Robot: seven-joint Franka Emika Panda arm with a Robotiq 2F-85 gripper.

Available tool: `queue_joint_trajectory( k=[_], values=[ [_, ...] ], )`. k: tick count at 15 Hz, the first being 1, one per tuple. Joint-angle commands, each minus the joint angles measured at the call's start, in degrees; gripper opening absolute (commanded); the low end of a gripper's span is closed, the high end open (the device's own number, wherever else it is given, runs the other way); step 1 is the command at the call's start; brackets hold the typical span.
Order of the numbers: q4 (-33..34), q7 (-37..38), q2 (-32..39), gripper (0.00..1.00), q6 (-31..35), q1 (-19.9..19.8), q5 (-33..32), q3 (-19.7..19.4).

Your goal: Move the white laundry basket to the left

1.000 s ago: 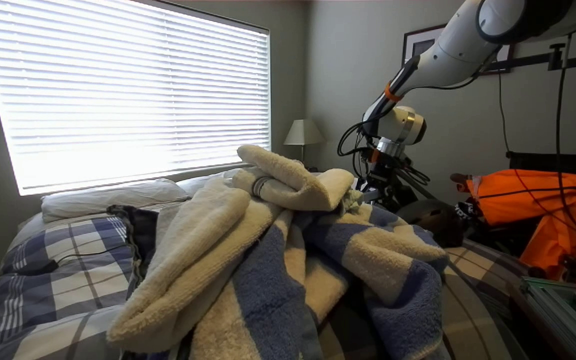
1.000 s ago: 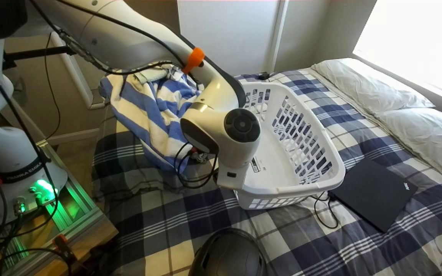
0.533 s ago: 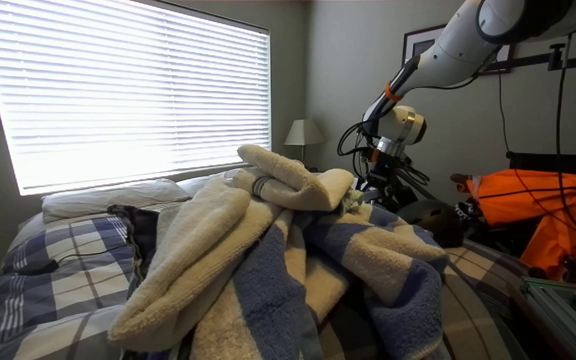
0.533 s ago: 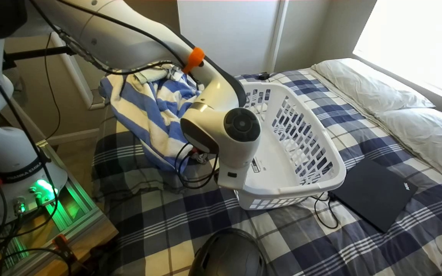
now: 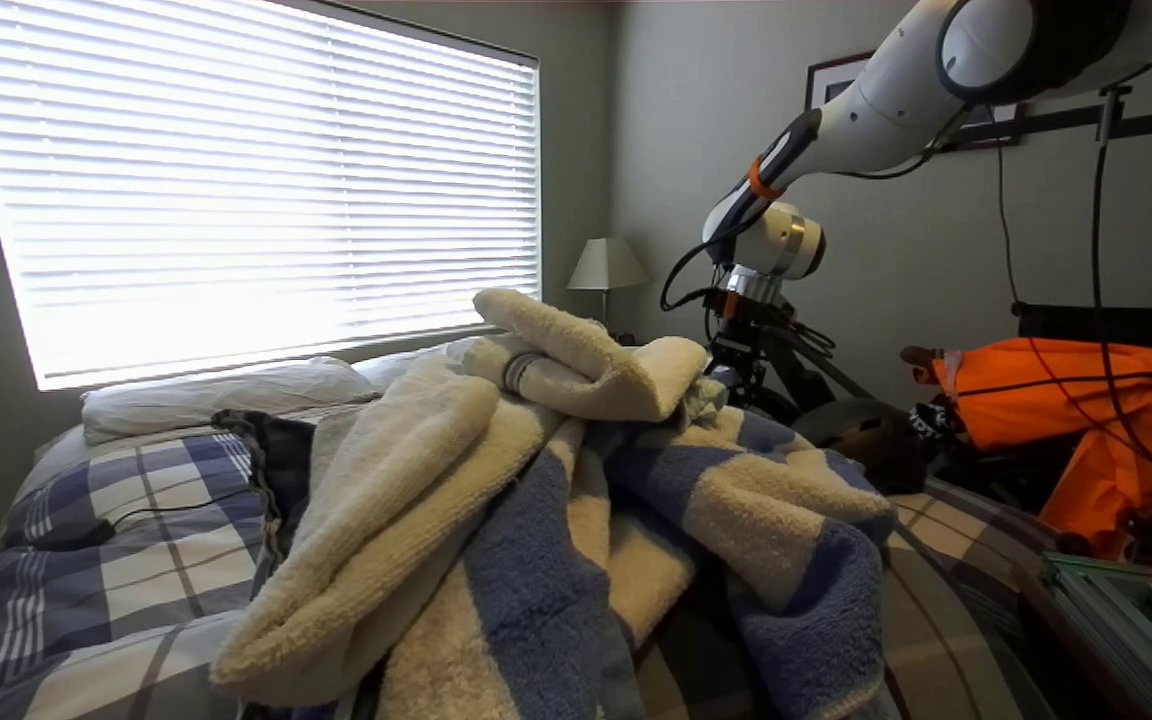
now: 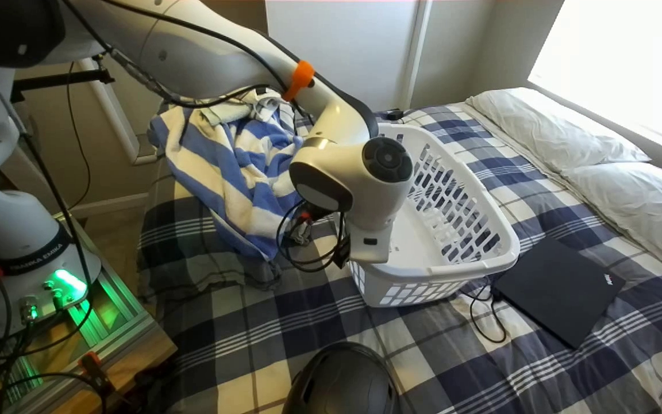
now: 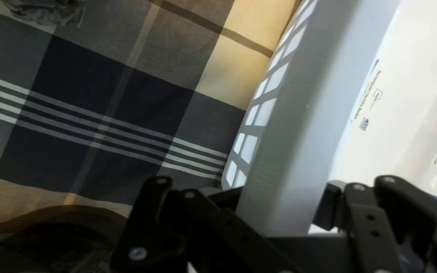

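Observation:
The white laundry basket (image 6: 451, 273) sits on the plaid bed in an exterior view; in the other exterior picture the piled blanket hides it. In the wrist view its thick rim (image 7: 313, 98) runs down between the two fingers of my gripper (image 7: 281, 204), one finger outside the wall and one inside. The jaws are closed around the rim. The fingers show as a dark shape (image 5: 741, 365) behind the blanket in an exterior view; the wrist hides them where the basket shows. The basket's near end looks slightly raised. Its inside holds only a printed label in view.
A blue-and-white striped blanket (image 6: 245, 167) lies beside the basket, also large in an exterior view (image 5: 556, 560). A black laptop (image 6: 561, 290) with a cable lies at the basket's other side. A dark helmet (image 6: 342, 382) is near. Pillows (image 6: 555, 123) line the window side.
The arm has moved up and toward the basket's side, rightward where the basket shows. The basket's near end has shifted slightly with it and risen a little. Blanket, laptop and helmet have stayed.

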Motion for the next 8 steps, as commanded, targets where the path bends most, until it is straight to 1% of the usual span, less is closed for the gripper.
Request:
queue_joint_trajectory(
  k=[1, 8],
  values=[
    [5.14, -1.7, 6.2, 0.0, -2.73, 1.56, -1.17, 3.66],
    [6.08, -3.61, 7.07, 0.0, -1.28, 2.09, -0.45, 6.44]
  ],
)
